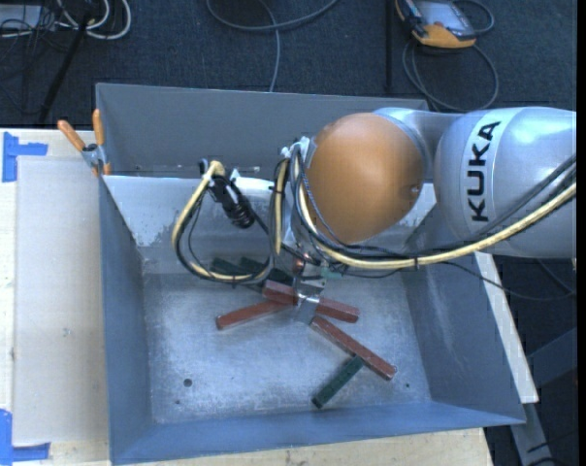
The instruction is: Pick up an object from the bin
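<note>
My gripper (306, 305) reaches down below the orange dome into the middle of the bin, right where several reddish-brown flat sticks cross. One brown stick (340, 310) runs under it from upper left to right. A second brown stick (246, 316) points away to the left. A third brown stick (356, 349) slants off toward the lower right. The gripper's tip touches or hovers just above this crossing, and the dome and cables hide how it stands on the sticks.
A dark green stick (336, 382) lies near the front wall, beside the end of the third brown stick. Another dark green stick (235, 265) lies at the back left under the looped cables. The arm covers the bin's right rear.
</note>
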Motion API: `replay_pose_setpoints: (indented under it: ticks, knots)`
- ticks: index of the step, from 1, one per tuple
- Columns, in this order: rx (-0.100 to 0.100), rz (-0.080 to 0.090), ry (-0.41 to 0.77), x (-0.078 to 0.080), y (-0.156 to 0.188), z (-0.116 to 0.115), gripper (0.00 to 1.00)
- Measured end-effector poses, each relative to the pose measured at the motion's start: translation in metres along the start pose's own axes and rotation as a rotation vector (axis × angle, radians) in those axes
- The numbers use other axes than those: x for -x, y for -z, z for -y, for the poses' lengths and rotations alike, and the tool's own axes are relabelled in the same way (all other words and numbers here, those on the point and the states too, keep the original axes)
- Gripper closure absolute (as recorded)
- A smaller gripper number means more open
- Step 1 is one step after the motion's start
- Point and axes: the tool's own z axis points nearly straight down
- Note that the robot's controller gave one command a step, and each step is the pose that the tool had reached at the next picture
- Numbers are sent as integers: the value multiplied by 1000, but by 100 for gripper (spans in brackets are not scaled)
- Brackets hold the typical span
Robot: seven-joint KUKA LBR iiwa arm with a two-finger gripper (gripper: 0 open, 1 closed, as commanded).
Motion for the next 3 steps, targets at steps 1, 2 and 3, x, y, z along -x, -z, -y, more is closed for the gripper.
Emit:
replay_pose_setpoints:
  ticks: [1,2,3]
  knots:
    - [0,0,-1,0,0,0,100]
    - [0,0,-3,0,0,0,100]
    - [3,4,244,31,-59,10,100]
